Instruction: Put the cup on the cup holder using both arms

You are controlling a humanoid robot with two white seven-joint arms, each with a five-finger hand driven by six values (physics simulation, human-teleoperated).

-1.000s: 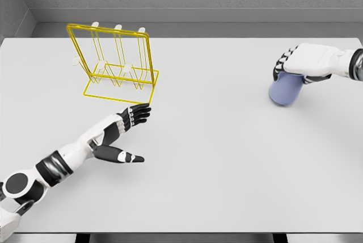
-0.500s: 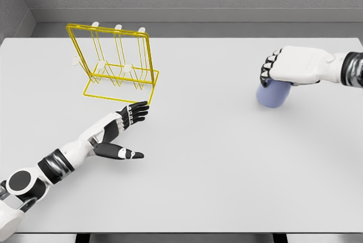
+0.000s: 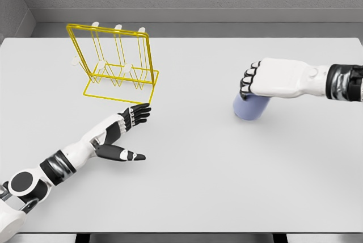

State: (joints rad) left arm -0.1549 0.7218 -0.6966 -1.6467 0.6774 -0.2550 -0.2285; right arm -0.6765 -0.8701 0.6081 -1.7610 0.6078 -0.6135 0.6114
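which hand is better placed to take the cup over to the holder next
Left, likely. The right hand grips the blue cup from above, right of the table's middle, far from the yellow cup holder. The left hand lies open just in front of the holder, well placed to receive the cup.

Left arm [image 3: 74,153], lower left of frame: glossy white shell segments, dark grey ribbed band at wrist, round black joint disc with grey ring near frame edge. Left hand [image 3: 116,135]: white back, black fingers with pale knuckle segments, black thumb with white patches. Right arm [image 3: 340,81], right edge: white forearm, dark grey-black cuff. Right hand [image 3: 269,79]: smooth white back, black fingers with white knuckle caps.
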